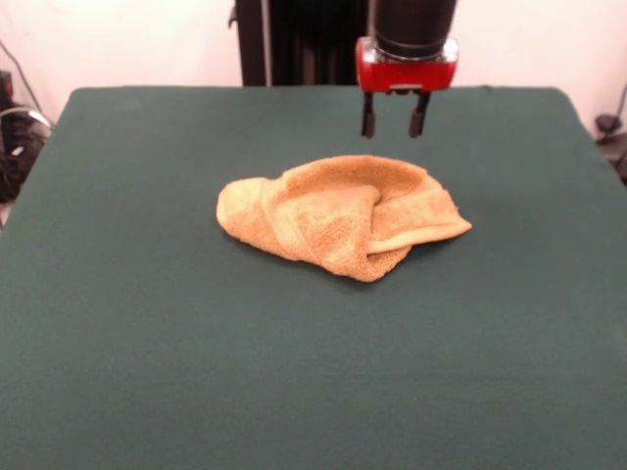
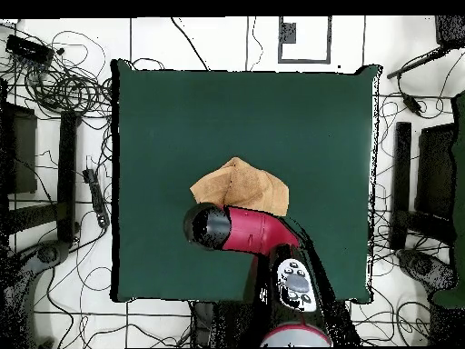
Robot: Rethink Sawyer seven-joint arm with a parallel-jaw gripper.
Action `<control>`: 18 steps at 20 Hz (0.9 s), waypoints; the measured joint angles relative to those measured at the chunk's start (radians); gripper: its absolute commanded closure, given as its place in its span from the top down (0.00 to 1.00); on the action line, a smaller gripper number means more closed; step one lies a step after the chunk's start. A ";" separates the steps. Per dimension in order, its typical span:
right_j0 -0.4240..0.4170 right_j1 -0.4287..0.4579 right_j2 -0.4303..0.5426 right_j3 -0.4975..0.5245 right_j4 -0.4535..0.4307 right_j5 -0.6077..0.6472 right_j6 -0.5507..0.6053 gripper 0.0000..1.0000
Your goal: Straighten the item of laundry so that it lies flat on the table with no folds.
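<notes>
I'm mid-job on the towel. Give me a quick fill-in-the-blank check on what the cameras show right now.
1. The towel lies crumpled and ____ over itself, not flat.
2. The gripper hangs above the towel with its fingers ____ and nothing between them.
3. The table is covered in dark ____ cloth.
4. In the front view the gripper is over the towel's ____ edge, the side nearest the robot's pedestal.

Missing words: folded; open; green; far
</notes>
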 measured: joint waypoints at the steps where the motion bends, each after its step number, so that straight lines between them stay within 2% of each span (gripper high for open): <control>1: -0.001 -0.003 0.000 0.000 0.000 0.000 0.000 1.00; 18: -0.014 -0.023 0.000 0.000 0.000 0.000 0.000 1.00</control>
